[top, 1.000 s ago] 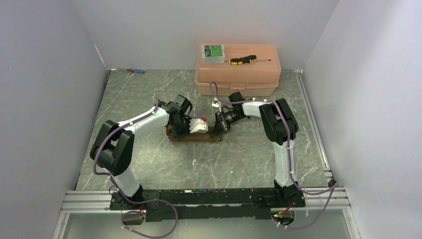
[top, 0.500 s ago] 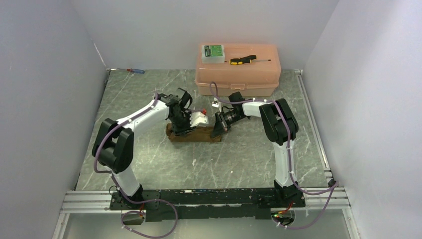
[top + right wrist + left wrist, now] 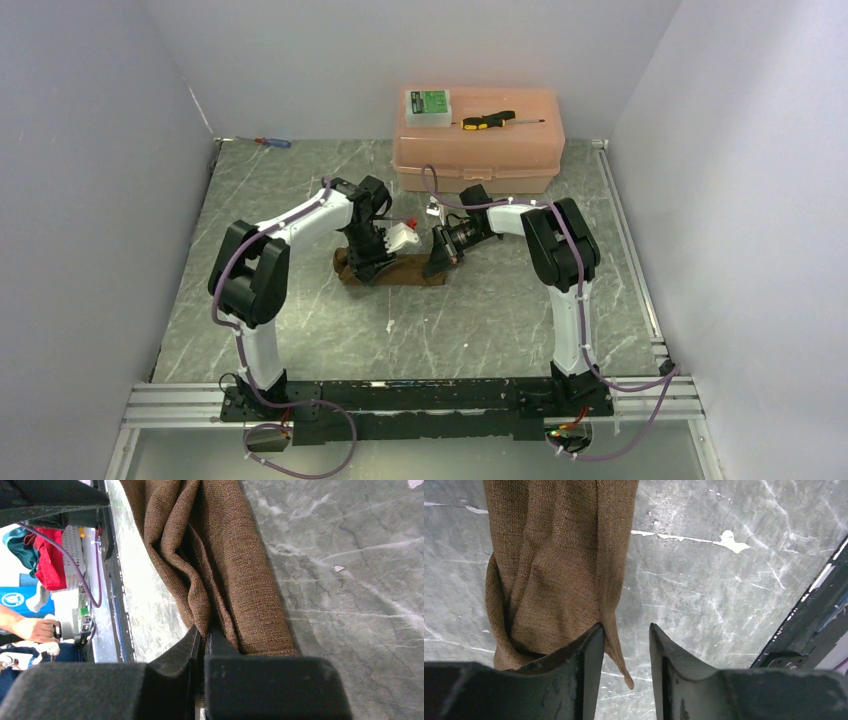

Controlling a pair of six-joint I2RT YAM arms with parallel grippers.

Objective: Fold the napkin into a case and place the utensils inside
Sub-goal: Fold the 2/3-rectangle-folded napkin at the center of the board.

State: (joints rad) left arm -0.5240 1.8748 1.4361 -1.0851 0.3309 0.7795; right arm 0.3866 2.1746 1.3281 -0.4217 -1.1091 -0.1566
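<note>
while the right hand (image 3: pixel 203 633) pinches one napkin (image 3: pixel 225 555), the left hand (image 3: pixel 625 631) gapes — released.

One napkin (image 3: pixel 392 269), one pink plastic box (image 3: pixel 478 150), one green-labelled container (image 3: pixel 428 104). Two screwdrivers: the yellow-and-black screwdriver (image 3: pixel 487 120) and the blue-and-red screwdriver (image 3: pixel 272 142). Two arms: the left arm (image 3: pixel 300 221), the right arm (image 3: pixel 560 245).

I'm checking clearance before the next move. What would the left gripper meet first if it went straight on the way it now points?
Probably the napkin: its edge lies ahead of one finger of the left gripper, and the bare table ahead of the other. Depth is unclear.
</note>
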